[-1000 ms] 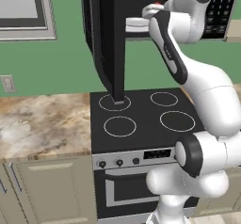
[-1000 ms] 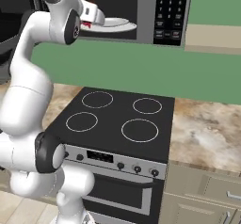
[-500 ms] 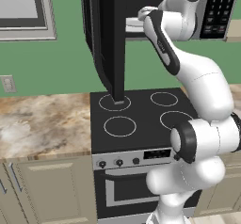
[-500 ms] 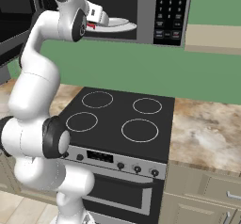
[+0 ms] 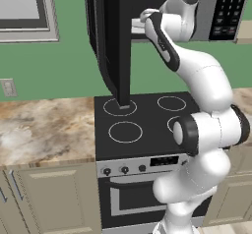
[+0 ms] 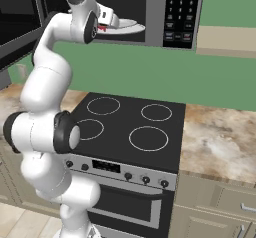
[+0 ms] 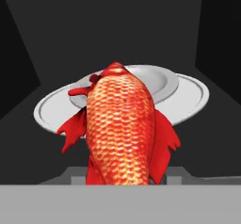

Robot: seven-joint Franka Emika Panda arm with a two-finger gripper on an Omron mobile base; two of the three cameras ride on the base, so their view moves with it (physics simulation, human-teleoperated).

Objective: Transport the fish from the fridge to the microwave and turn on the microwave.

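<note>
One fish (image 7: 121, 129), red-orange and scaly, hangs large in the hand view, pinched between the gripper (image 7: 123, 175) jaws, whose light grey tips peek out either side of its tail end, jaws set partway apart on its body. Beyond it sits one pale round plate (image 7: 188, 93) inside a dark cavity, the fish's nose over the plate's far rim. Over to the right base view: the gripper (image 6: 106, 26) is up at the mouth of the microwave (image 6: 165, 12), just a sliver of red fish (image 6: 102, 28) showing under the hand, the plate (image 6: 129, 28) jutting out past it on the oven floor. That view gives us the keypad (image 6: 181, 13) square on, and the stove (image 6: 131, 127) below with all four rings, counted clean. From the left base view, the microwave door (image 5: 110, 36) swings wide open toward us, a tall dark slab hiding most of the cavity; the arm (image 5: 197, 75) bends up past it, hand (image 5: 147, 19) at the opening, the fish itself hidden here. Three knobs (image 5: 124, 169) on the stove front show from this side, and marble counter (image 5: 44, 130) runs left of it.
</note>
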